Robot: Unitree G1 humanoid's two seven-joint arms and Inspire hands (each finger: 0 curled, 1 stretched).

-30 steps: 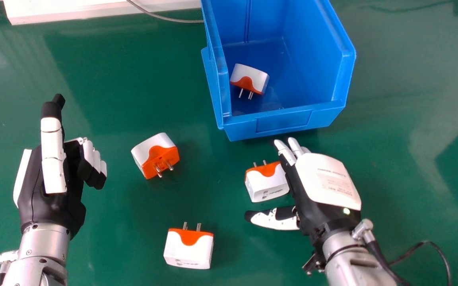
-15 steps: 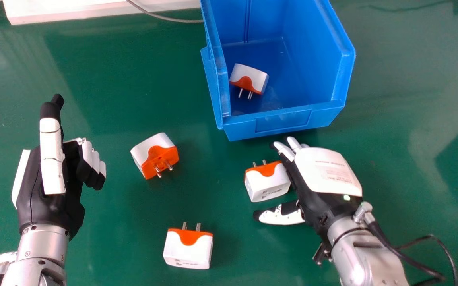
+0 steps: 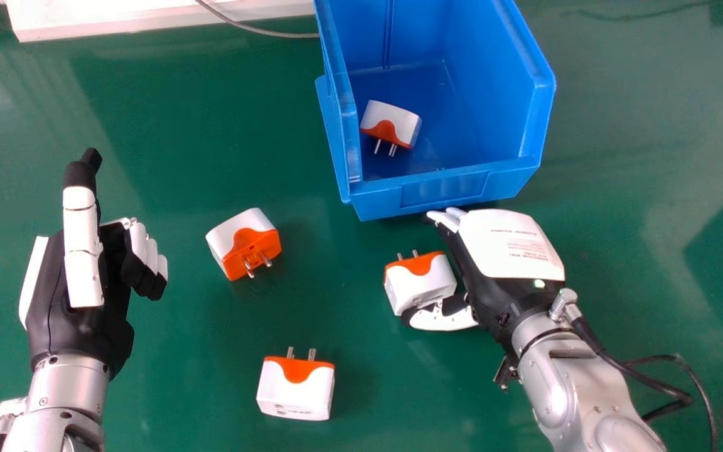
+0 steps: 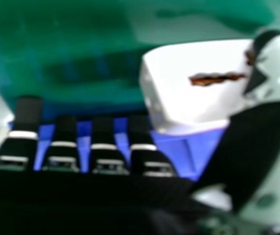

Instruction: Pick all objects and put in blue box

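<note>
I have my right hand (image 3: 506, 245) open beside a boxy white-and-orange plug adapter (image 3: 421, 285) on the green table (image 3: 644, 157), thumb at its near side, probably lining up a pinch for the blue plastic box (image 3: 443, 191). My left hand (image 3: 79, 314), fingers curled, holds nothing.
</note>
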